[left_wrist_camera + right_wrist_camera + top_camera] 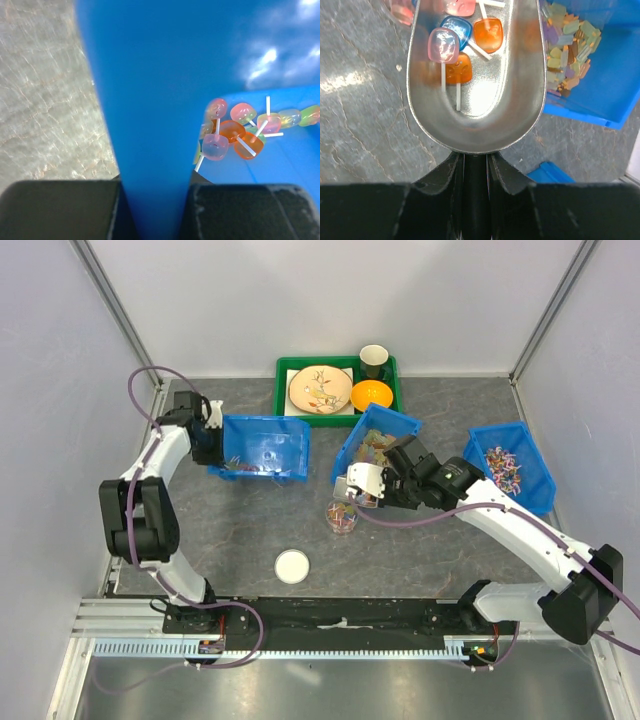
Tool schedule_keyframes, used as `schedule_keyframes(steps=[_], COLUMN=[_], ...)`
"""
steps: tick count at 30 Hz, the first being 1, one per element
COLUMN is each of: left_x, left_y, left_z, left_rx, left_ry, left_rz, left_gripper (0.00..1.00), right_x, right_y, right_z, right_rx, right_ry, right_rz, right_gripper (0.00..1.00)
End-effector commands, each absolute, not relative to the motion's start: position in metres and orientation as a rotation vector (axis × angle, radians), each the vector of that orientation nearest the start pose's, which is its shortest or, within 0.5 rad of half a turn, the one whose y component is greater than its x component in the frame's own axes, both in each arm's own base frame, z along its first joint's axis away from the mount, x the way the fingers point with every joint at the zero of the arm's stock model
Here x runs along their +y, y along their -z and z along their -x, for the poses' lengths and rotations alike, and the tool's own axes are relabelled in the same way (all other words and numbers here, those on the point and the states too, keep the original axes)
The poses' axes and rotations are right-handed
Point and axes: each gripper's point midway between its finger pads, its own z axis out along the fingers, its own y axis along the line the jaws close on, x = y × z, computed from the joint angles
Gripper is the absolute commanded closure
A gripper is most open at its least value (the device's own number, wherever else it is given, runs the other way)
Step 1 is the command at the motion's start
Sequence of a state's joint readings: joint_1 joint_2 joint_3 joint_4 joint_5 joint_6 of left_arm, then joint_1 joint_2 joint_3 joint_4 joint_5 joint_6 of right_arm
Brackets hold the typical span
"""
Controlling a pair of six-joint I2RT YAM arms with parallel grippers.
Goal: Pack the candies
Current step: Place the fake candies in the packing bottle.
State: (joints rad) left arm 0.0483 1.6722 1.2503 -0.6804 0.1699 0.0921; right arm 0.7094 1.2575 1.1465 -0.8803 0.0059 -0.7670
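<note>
2 jaws clamped: left (155, 200) on bin wall (150, 100), right (475, 175) on scoop (520, 100).

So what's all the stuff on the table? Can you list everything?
Blue bins: three; left bin gripped and tilted, middle bin, right bin.
Lollipop candies: many, pink, orange, yellow; in the left bin.
Metal scoop: one, silver, holding a few candies.
Clear jar: one, candies inside, under the scoop.
White lid: one, near the front.
Green tray: one, at the back, with a plate, orange bowl, dark cup.
Pastel packets: many, middle bin.
Left gripper: shut on the bin's wall.
Right gripper: shut on the scoop's handle.
</note>
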Motion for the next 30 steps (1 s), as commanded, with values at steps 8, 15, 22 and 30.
schedule_keyframes(steps=[8,15,22,30], left_x=[-0.009,-0.007,-0.005,0.001], left_y=[-0.093,-0.085,-0.079,-0.072], left_z=[-0.408,-0.414,-0.422,-0.429], left_rx=[2.734,2.769,2.806,2.828], left_ry=[0.211,0.198,0.178,0.18], left_rz=[0.07,0.095,0.095,0.108], left_gripper=[0.98,0.99,0.97,0.9], right_x=[0.151,0.145,0.16,0.167], right_y=[-0.175,-0.175,-0.17,-0.17], right_z=[-0.255,-0.255,-0.254,-0.259], right_rx=[1.906,1.899,1.854,1.824], right_ry=[0.197,0.308,0.399,0.519], right_rz=[1.791,1.877,1.986,2.025], right_gripper=[1.0,1.0,1.0,1.0])
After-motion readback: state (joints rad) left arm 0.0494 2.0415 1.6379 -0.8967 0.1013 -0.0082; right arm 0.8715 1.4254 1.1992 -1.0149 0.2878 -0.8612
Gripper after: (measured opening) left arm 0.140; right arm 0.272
